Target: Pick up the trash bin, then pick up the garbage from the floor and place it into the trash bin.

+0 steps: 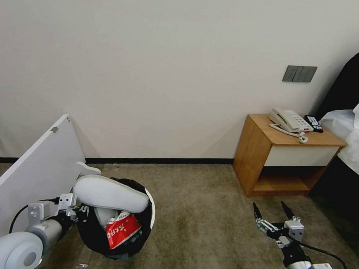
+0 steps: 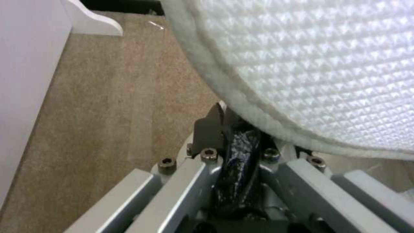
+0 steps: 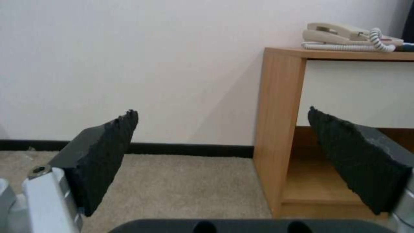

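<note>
The left gripper (image 1: 77, 211) is pinched on the near rim of the bin (image 1: 151, 212), its jaws closed over the folded black bag (image 2: 238, 161), and the whole load seems to hang from that one thin bite, so the glossy liner could slide between the pads and the bin tip or drop to the carpet (image 1: 199, 214). Inside, a white slipper (image 1: 110, 193) lies across the mouth, sticking out over the rim just above the gripper; it looks loosely perched and a jolt or tilt might shake it back onto the floor. Under it sit a red wrapper (image 1: 122, 230) and some white scraps, packed near the top, leaving little room for more. The right gripper (image 1: 273, 213) hangs spread and empty above bare carpet, near the nightstand (image 1: 262, 154); swinging it wider could knock the wooden side. On top of that stand rests a phone (image 1: 289, 120), against the wall.
</note>
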You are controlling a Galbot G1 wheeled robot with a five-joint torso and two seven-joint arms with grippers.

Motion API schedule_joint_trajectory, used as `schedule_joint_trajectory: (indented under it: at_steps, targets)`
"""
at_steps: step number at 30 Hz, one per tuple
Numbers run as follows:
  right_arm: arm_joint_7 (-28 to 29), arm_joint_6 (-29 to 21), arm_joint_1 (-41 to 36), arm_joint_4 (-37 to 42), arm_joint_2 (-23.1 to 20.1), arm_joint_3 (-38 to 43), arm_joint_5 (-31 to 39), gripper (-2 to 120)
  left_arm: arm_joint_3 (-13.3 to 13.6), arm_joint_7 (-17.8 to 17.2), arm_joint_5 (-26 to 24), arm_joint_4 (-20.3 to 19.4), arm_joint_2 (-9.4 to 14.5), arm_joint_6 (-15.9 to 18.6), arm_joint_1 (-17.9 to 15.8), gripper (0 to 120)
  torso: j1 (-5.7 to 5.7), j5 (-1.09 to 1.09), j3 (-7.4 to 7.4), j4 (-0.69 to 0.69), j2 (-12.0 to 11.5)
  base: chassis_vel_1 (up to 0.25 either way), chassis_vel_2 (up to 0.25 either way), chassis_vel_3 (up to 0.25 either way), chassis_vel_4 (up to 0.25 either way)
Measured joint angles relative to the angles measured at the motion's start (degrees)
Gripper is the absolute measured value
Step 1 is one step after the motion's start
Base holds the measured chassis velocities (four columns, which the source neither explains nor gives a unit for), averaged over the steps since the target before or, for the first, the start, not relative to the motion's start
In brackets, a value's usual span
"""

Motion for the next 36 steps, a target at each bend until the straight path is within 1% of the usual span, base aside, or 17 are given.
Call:
schedule_joint_trajectory:
  at_steps: [23, 29, 31, 36]
  targets:
    - [-0.52, 0.28, -0.14, 0.07, 0.08, 0.10, 0.05, 100, 0.86, -0.07, 0.09, 0.16, 0.12, 0.00, -0.37, 2, 0.00, 0.00, 0.00, 0.00, 0.00, 0.000, 0.000, 0.000, 0.000]
    - [-0.68, 0.31, 0.15, -0.04, -0.32, 0.09, 1.06, 100, 1.18, -0.12, 0.02, 0.10, 0.21, 0.00, -0.54, 2, 0.00, 0.00, 0.00, 0.00, 0.00, 0.000, 0.000, 0.000, 0.000]
    - [-0.70, 0.31, 0.25, -0.35, -0.93, 0.06, 1.95, 100, 1.53, -0.07, -0.07, 0.16, 0.59, -0.02, -0.66, 2, 0.00, 0.00, 0.00, 0.00, 0.00, 0.000, 0.000, 0.000, 0.000]
    - [-0.43, 0.64, 0.25, -1.44, -1.52, -0.09, 2.84, 100, 2.36, 0.02, 0.41, -0.05, 0.57, -0.07, -0.60, 2, 0.00, -0.01, 0.00, 0.00, 0.00, 0.000, 0.000, 0.000, 0.000]
